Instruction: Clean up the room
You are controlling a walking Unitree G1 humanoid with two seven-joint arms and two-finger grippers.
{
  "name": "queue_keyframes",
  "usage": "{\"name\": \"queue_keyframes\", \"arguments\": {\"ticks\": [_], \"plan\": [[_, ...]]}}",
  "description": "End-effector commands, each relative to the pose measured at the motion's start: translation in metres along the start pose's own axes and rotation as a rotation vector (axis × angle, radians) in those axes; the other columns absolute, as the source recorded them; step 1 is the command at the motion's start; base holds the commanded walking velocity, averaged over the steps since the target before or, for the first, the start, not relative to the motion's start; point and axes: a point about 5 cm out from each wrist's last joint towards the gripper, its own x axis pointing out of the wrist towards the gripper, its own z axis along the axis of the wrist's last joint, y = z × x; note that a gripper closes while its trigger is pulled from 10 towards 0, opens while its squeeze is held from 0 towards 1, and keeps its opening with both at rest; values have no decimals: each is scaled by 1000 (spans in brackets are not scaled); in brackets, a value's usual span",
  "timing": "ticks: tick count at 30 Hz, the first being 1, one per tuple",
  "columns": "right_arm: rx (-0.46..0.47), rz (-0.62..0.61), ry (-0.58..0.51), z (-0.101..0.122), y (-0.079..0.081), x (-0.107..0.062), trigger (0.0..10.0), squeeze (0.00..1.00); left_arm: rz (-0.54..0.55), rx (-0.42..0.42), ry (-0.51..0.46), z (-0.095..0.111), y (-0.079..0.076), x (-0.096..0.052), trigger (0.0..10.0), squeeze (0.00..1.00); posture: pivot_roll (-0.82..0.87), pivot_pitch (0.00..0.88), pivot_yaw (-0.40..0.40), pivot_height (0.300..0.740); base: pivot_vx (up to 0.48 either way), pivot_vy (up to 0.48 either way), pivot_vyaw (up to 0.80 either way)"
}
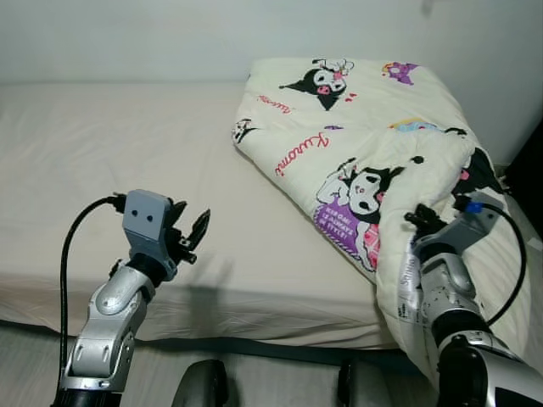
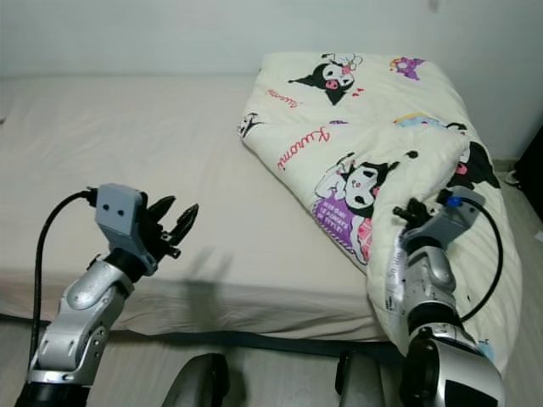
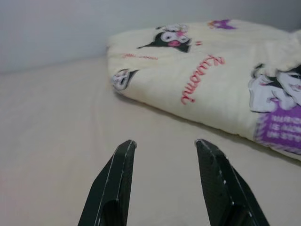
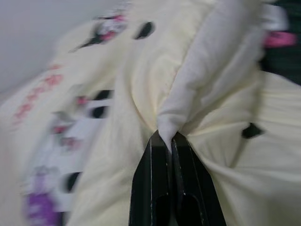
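Pinched tight on a fold of the cartoon-print comforter [image 1: 373, 161], the right gripper [image 4: 169, 141] has its two black fingers pressed together with a peak of cream fabric drawn up between the tips. It grips the cloth near the front right corner of the bed [image 1: 127, 170], where the comforter spills over the mattress edge and hangs down beside the right arm. The left gripper [image 3: 164, 146] hovers above the bare sheet near the bed's front edge, its fingers spread apart with nothing between them, tips pointing toward the comforter's near folded edge, from which it stands well apart.

That comforter lies folded across the right half of the bed, reaching from the back edge by the wall to the front right corner. It is pale cream, printed with black-and-white cartoon characters, pink script lettering and a purple panel with white text. Its left border is a thick, rounded fold running diagonally across the mattress; around the right gripper the fabric bunches into creases.

A black cable [image 1: 68, 254] loops from the left wrist down along the silver arm. The right wrist view is blurred, so the print there reads only as smears of colour. Whatever sits dark beyond the bed's right edge cannot be identified.
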Motion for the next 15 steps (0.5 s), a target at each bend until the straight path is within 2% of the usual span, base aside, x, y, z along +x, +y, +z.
{"name": "queue_keyframes", "arguments": {"ticks": [1, 3, 5, 6, 7, 8, 15], "plan": [[-43, 110, 11, -4, 19, 2, 0, 0, 22, 0, -5, 4, 8, -1, 10000, 0, 101, 141, 37, 568, 0, 0, 0], [-53, 141, 13, -5, 25, 2, 0, 0, 24, -1, -9, 5, 9, 0, 10000, 0, 101, 141, 36, 568, 0, 0, 0], [-87, 269, 19, -9, 48, 2, 0, 0, 32, 4, -20, 7, 13, 0, 10000, 0, 100, 141, 32, 568, 0, 0, 0], [-87, 269, 19, -9, 48, 2, 0, 0, 32, 4, -20, 7, 13, 0, 10000, 0, 100, 141, 32, 568, 0, 0, 0], [-111, 377, 24, -13, 68, 0, 0, 0, 49, 1, -27, 9, 17, 1, 10000, 0, 98, 140, 30, 568, 0, 0, 0], [-128, 430, 28, -16, 77, -2, 0, 0, 52, 1, -29, 9, 17, 1, 10000, 0, 99, 141, 29, 568, 0, 0, 0], [-167, 562, 56, -26, 97, -10, 0, 0, 50, 0, -32, 9, 16, 0, 10000, 0, 99, 140, 24, 568, 0, 0, 0]]}}
